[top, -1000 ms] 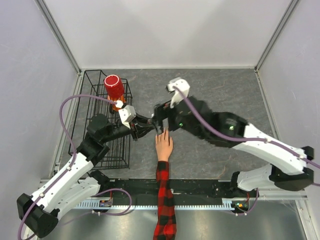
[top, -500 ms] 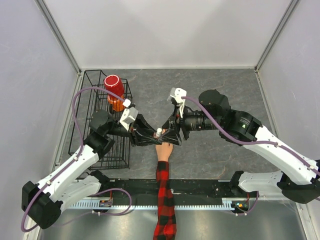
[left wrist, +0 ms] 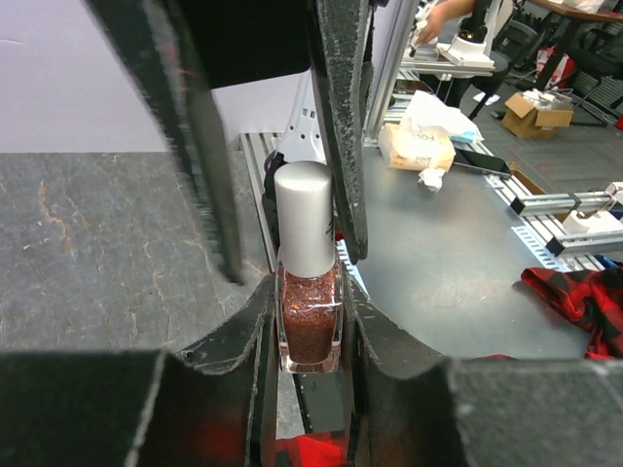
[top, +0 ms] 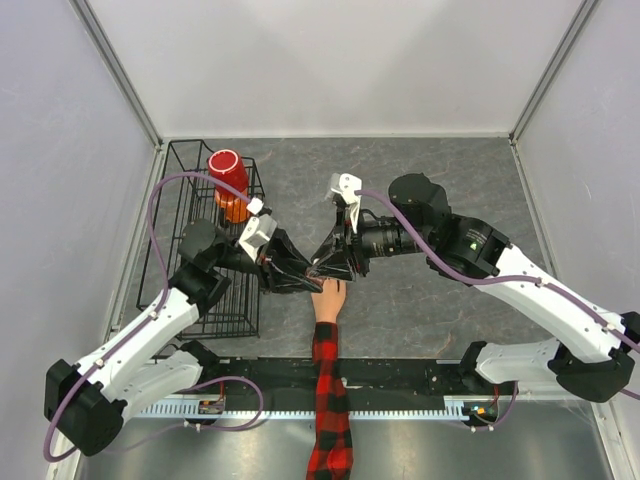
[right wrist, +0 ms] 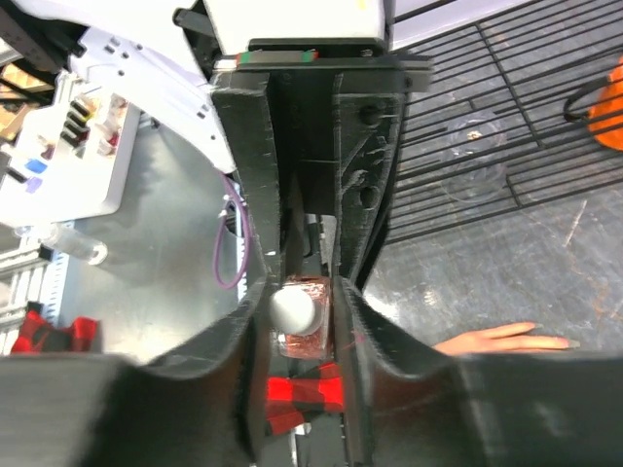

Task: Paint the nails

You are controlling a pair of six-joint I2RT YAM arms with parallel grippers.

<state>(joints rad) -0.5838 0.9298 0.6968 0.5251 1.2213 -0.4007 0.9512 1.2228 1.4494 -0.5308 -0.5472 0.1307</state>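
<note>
— Over the middle of the bench [top: 440, 180], what is the left pincer [top: 300, 272] doing?

— It is clamping the nail polish bottle [left wrist: 310, 326] by its glass body. It is fully closed on it and is holding it upright, with the white cap [left wrist: 305, 219] standing free above.

— And the right pincer [top: 333, 266]?

— It has swung round to face the left pincer and is narrowing onto the cap. Its fingers are straddling the cap, roughly a quarter open. One is touching or nearly touching, and the other is showing a gap. In my judgement it is not yet gripping firmly.

— Where are the nails [right wrist: 559, 341] lying?

— They are on the mannequin hand [top: 328, 300], which is lying flat on the bench just on the near side of both pincers. Its plaid sleeve [top: 328, 400] is trailing toward the near edge. The nails are looking unpainted, though they are too small to be certain.

— What is this meaning for the task?

— Uncapping is starting, and painting is not yet beginning. The brush is needing to come out first.
</note>
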